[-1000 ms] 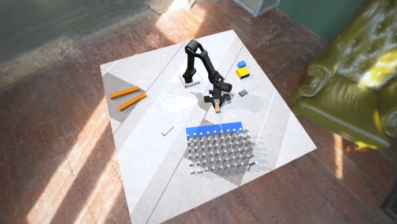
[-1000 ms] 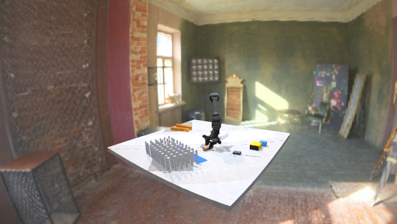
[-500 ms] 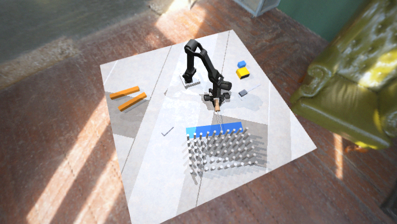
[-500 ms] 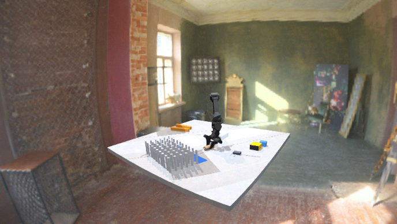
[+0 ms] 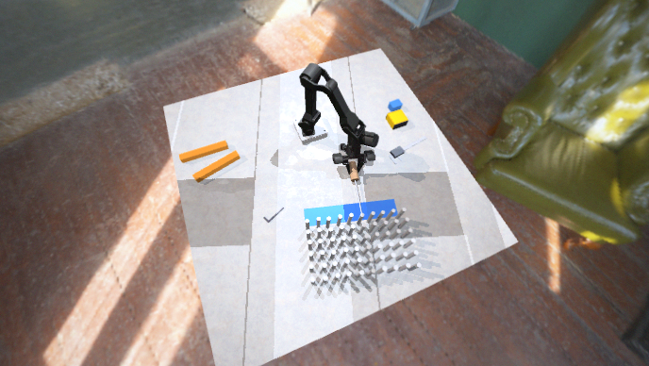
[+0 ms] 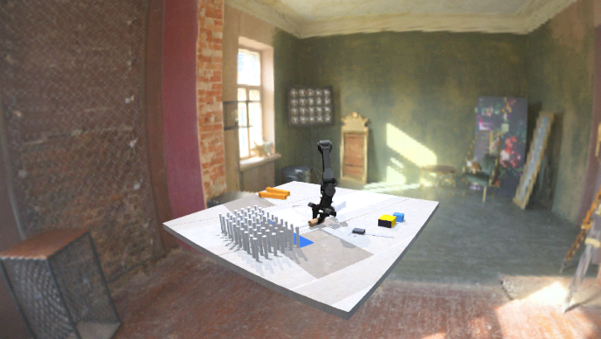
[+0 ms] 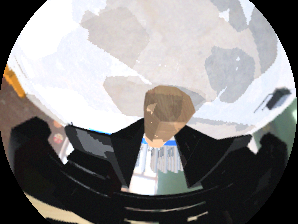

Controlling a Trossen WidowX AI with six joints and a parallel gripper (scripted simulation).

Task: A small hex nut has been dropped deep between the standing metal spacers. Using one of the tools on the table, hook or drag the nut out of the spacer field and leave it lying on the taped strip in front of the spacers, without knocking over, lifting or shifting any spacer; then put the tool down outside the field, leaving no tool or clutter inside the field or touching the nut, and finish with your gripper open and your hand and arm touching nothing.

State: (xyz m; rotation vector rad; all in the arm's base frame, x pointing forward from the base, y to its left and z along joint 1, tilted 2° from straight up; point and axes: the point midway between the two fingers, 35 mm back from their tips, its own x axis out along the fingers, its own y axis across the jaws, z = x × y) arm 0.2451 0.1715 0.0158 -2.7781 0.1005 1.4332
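My gripper [image 5: 354, 166] [image 7: 159, 121] is shut on the brown handle [image 5: 354, 174] [image 6: 314, 222] [image 7: 168, 111] of a tool, above the table in front of the spacer field. The tool's thin pale rod [image 5: 358, 195] runs over the blue taped strip [image 5: 325, 214] [image 6: 305, 240] to the front row of spacers. Its tip is too small to make out. The metal spacers [image 5: 307, 224] [image 6: 256, 250] stand upright in several rows. The nut cannot be made out in any view. A dark-handled tool [image 5: 397, 151] [image 6: 358, 231] [image 7: 278, 98] with a thin rod lies to the right in the top view.
A small grey L-shaped piece [image 5: 274, 215] lies left of the strip in the top view. Two orange bars [image 5: 217, 166] [image 6: 272, 196] lie farther left. A yellow block [image 5: 396, 117] [image 6: 387, 218] and a blue block [image 5: 395, 104] [image 6: 398, 217] sit back right.
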